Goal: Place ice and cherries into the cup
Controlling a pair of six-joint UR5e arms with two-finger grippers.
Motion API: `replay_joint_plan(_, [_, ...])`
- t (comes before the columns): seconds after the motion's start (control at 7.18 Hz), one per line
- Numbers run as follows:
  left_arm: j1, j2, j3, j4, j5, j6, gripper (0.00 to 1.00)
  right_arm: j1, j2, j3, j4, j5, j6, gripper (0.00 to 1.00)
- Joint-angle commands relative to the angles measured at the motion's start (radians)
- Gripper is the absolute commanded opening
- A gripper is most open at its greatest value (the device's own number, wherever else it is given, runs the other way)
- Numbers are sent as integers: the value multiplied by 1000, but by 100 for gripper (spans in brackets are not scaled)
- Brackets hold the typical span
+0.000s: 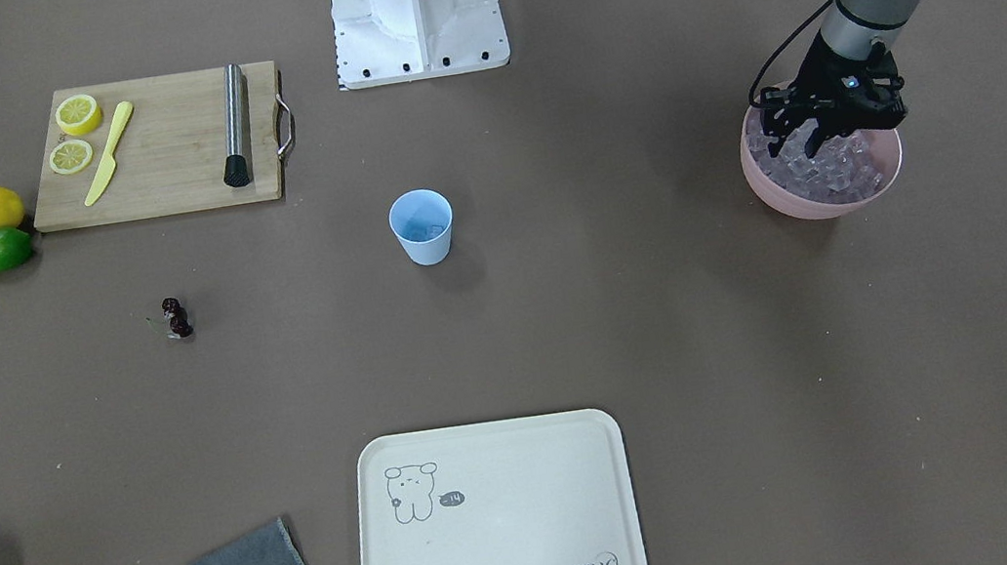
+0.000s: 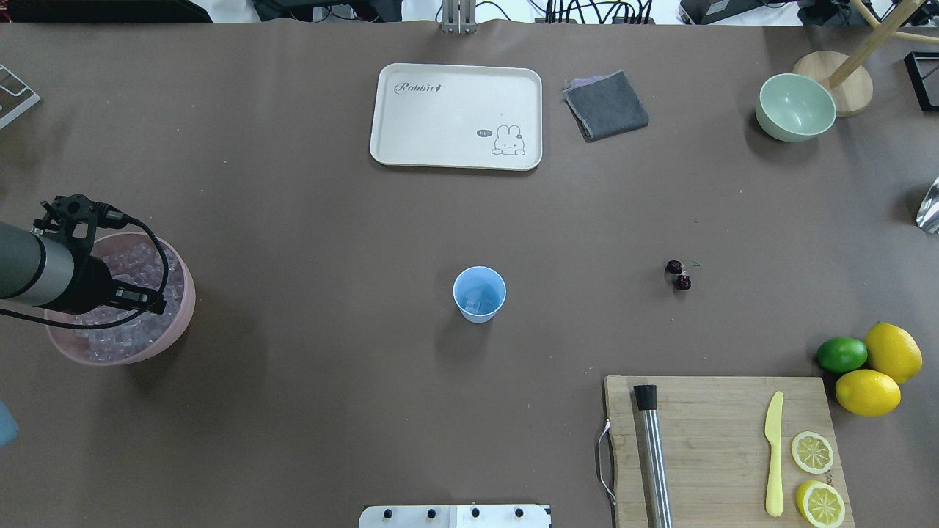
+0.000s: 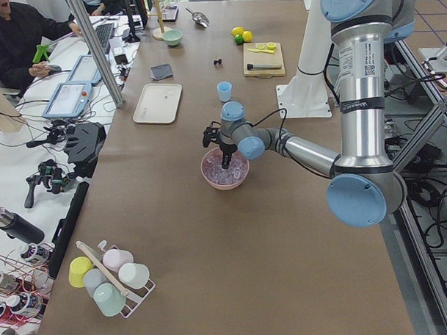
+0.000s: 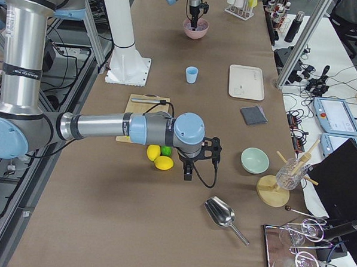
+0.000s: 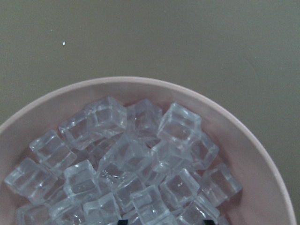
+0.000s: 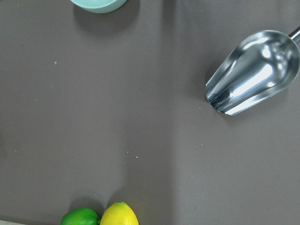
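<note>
The ice [image 5: 140, 159] is lying heaped in a pink bowl [image 1: 822, 200] at the left end of the brown table, many small clear cubes piled against one another. I am lowering nothing else into it but my left gripper [image 1: 802, 146], which is hanging right over the heap with its jaws apart, its tips at the level of the top cubes; I am not gripping a cube. The light blue cup [image 1: 423, 227] is standing upright at the table's middle, well apart from the bowl, and a few clear pieces are showing at its bottom. The cherries [image 1: 176, 318] are lying on the bare table to the right of the cup, well apart from it. A cream tray [image 2: 455, 117] is sitting on the far side beyond the cup. A wooden cutting board [image 2: 719, 440] is lying near me on the right. I am holding my right gripper [image 4: 188, 175] above the table at the far right end, near a metal scoop [image 6: 251, 72]; its jaws are wide apart.
</note>
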Motion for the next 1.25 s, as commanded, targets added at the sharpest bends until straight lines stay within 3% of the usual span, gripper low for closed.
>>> replay_joint_plan(0.0, [7, -3, 0, 0, 1, 1, 49, 1, -5, -1, 0, 0, -1, 100])
replay_joint_plan(0.7, [5, 5, -3, 0, 0, 1, 8, 1, -5, 1, 0, 0, 0, 100])
replay_joint_plan(1.11, [-7, 6, -15, 0, -8, 5, 8, 1, -1, 4, -2, 1, 2, 100])
